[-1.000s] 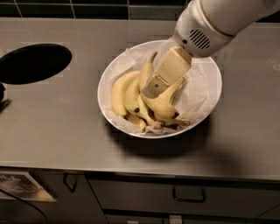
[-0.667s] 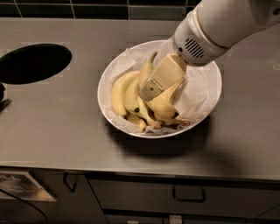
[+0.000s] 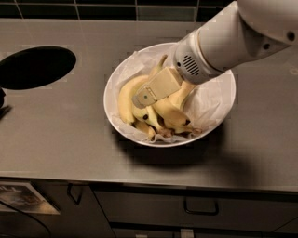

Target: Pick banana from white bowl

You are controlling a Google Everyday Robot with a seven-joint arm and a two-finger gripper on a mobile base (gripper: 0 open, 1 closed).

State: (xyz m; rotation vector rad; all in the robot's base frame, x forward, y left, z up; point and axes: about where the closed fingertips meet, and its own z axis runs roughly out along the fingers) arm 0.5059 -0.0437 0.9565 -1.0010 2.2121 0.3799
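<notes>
Camera view looked down on a steel table (image 3: 56, 135) with the white bowl (image 3: 108, 100) near its middle, lined with crinkled white paper (image 3: 210, 98). Much of the fruit was hidden: the robot's white arm (image 3: 233, 42) came in from the upper right, cut off by the frame edge, and its beige claw (image 3: 146, 96) lay low over the heap inside the bowl, covering the middles of several bananas. Only one flat beige face of the claw showed, so whether it stood wide, narrow or closed on anything could not be told, nor whether it touched the fruit beneath. The banana (image 3: 125, 100) lay along the left side of the bowl, a strongly curved yellow arc against the paper, its upper end passing behind the claw; a slender stem rose at the far side of the pile, though which fruit it belonged to was hard to make out. Shorter bananas (image 3: 174, 118) bunched to the right and near side, with small dark tips among them. A dark round hole (image 3: 37, 67) sat in the table well to the left. At the far left edge a dark object (image 3: 3, 104) was cut off and unidentifiable. Dark tiles (image 3: 93, 9) ran along the far wall, and a drawer handle (image 3: 201, 207) showed below the table's near edge.
</notes>
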